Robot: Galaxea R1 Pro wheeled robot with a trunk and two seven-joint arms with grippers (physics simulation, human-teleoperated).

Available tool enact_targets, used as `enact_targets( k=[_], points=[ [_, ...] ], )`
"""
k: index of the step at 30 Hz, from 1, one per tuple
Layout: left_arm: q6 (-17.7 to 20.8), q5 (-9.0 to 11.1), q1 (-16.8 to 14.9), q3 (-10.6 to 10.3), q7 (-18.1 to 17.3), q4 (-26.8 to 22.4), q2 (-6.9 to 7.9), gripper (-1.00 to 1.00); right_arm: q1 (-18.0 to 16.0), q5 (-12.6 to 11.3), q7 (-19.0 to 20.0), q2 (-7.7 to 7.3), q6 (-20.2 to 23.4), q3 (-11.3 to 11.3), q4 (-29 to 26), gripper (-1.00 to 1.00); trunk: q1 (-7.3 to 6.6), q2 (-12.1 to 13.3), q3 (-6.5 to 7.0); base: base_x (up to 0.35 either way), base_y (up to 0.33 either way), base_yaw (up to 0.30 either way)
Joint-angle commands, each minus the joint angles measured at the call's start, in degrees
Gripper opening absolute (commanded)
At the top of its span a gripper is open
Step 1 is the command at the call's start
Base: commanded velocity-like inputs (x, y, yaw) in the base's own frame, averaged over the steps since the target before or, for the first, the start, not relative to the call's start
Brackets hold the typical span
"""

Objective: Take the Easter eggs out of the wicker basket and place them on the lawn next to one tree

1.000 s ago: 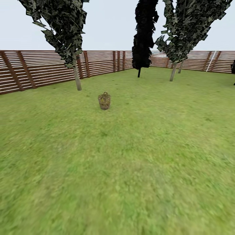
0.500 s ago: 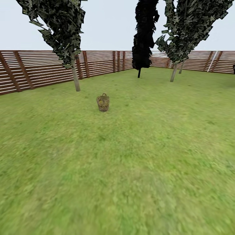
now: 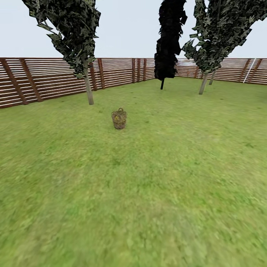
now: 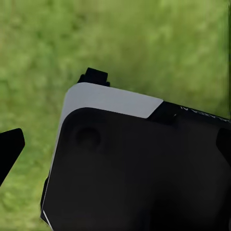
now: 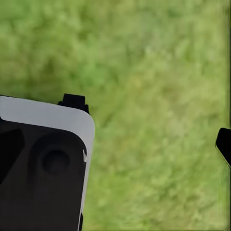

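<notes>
The wicker basket [image 3: 119,119] stands upright on the lawn [image 3: 148,178], some way ahead and a little left of centre. Yellow shows through its weave, but I cannot make out the Easter eggs one by one. A tree with a pale trunk [image 3: 89,89] rises just behind and left of the basket. A second such tree [image 3: 203,83] stands far right. In the wrist views, my left gripper [image 4: 115,147] and right gripper [image 5: 115,144] hang over grass, fingertips wide apart at the picture edges, nothing between them.
A black cypress-like tree [image 3: 168,40] stands at the back, right of centre. A brown slatted fence [image 3: 44,78] rings the lawn. Open grass lies between me and the basket. A black-and-white part of my own body [image 4: 134,163] sits below each gripper.
The whole head view has shifted: basket and trees sit slightly lower and to the right, a little larger. That is camera motion; nothing on the lawn has moved.
</notes>
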Motion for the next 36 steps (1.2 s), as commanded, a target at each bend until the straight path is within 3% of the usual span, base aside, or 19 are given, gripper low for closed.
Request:
enact_targets(
  k=[1, 36],
  points=[
    [0.1, 0.2, -0.1, 0.2, 0.0, 0.1, 0.01, 1.0, -0.1, 0.5, -0.3, 0.02, -0.1, 0.3, 0.1, 1.0, 0.03, 0.0, -0.05, 0.324, -0.09, 0.001],
    [0.1, 0.2, -0.1, 0.2, 0.0, 0.1, 0.01, 1.0, -0.1, 0.5, -0.3, -0.06, -0.1, 0.3, 0.1, 1.0, 0.03, 0.0, -0.05, 0.324, -0.09, 0.0]
  ],
)
